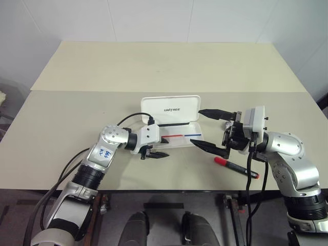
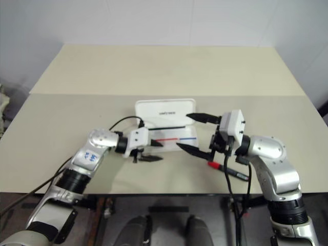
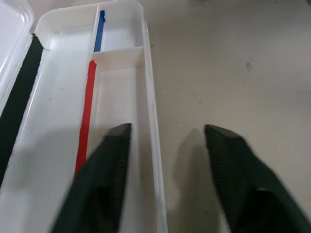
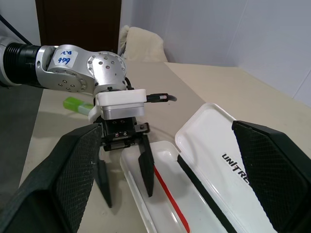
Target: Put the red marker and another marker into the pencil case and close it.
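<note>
Lying on the table just right of the open pencil case (image 1: 171, 123), the slim, likely slippery red marker (image 1: 236, 167) wants a mid-barrel pinch; both the left gripper (image 1: 156, 147) and right gripper (image 1: 210, 130) stand spread, empty

- My head's two eyes look down over the beige counter (image 1: 154, 66).
- Each wrist camera sits close behind its end effector, both sharing the white hinged plastic pencil case (image 4: 214, 160).

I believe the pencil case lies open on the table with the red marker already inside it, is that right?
Not quite: the pencil case does lie open on the table, but the red marker lies on the table beside it, under the right hand, as the left eye view shows.
</note>
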